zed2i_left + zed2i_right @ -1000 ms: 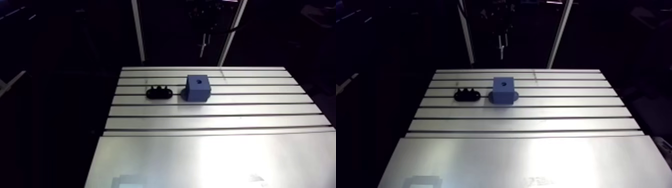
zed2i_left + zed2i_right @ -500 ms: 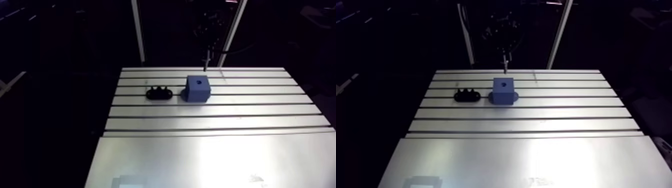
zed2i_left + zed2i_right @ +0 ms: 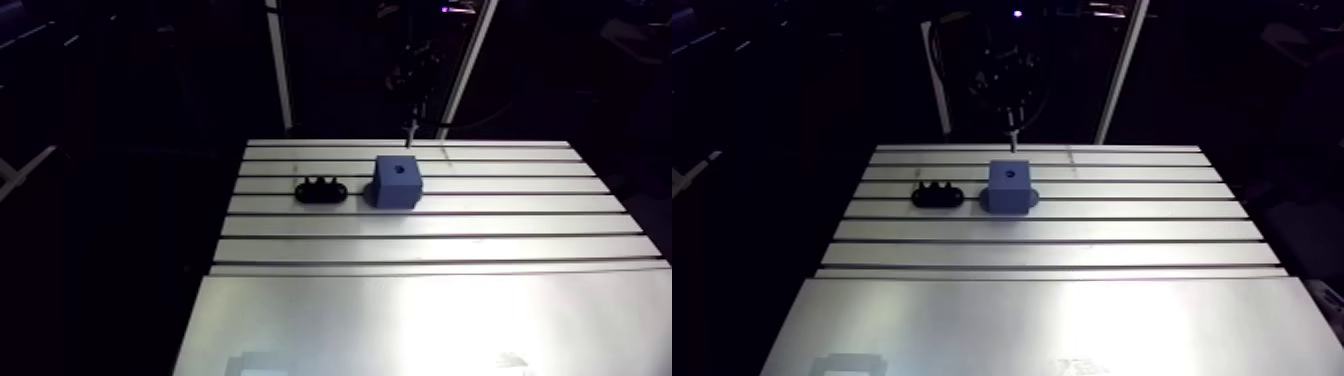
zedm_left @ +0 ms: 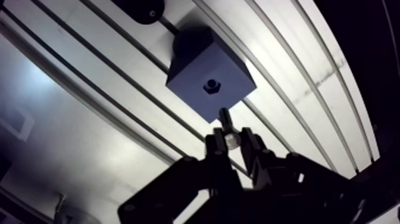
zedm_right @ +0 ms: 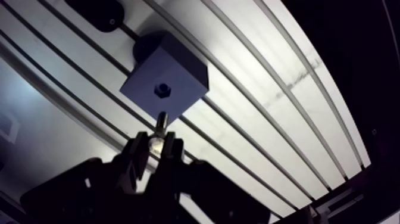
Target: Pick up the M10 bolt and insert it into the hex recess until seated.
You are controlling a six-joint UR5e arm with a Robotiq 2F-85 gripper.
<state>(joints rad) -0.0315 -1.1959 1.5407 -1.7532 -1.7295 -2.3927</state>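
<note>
Table (image 3: 430,320): 1 blue block (image 3: 397,180), 1 hex recess (image 4: 211,86), 1 black fixture (image 3: 321,189); gripper (image 4: 233,140) clamps 1 bolt (image 4: 224,118) upright, tip down.

My jaws hide most of the head of the small steel bolt (image 4: 224,117); only its shank shows clear. The wrist view's edge cuts off the black oval holder (image 4: 141,8). In the arm view my jaws are too dark to read.

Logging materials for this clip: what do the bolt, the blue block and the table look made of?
M10 bolt: likely steel, bright; its head glints in the end effector. Blue block: probably plastic; matte, even colour, no glare. Table: aluminium by its look, bare metal with broad soft reflections.
</note>
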